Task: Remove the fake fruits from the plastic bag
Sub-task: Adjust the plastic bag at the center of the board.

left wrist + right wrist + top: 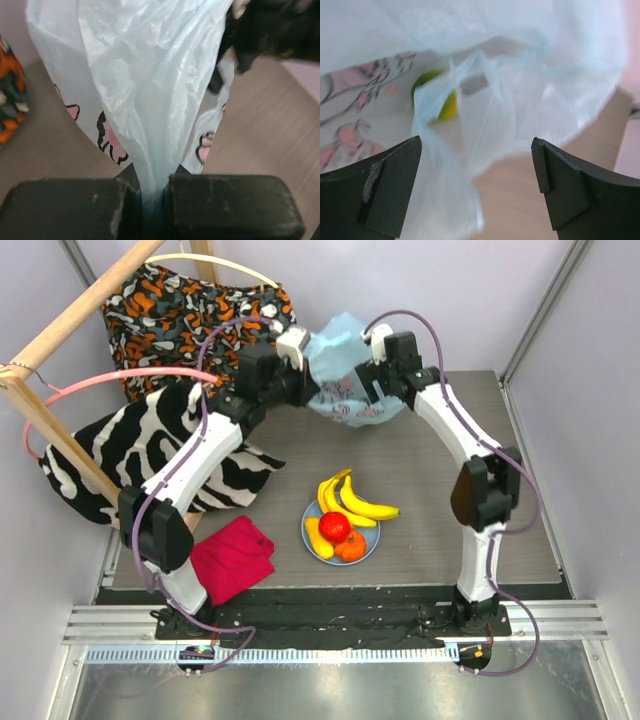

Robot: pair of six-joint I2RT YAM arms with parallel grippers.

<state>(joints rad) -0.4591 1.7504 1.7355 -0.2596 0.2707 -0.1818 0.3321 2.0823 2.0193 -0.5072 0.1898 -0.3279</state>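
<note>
The plastic bag point(345, 380) is held up at the far edge of the worktop point(415, 540), about midway along it. Its film is pinched tight in the left claw point(152, 192). Through the film we see a green fruit point(431, 85), partly yellow, inside. The right claw point(476, 150) gapes wide and empty, facing the bag. The banana bunch point(352, 500), red fruit point(334, 527), orange fruit point(350, 547) and oblong yellow piece point(317, 537) lie on the plate point(369, 539) by the near edge. We judge this to be the last fruit. The next move calls for finding the bag's mouth, reaching in and closing on the fruit alone.

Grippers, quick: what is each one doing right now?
Left gripper: closed, fingers pinching the plastic bag.
Right gripper: open, holding nothing, facing the bag.
</note>
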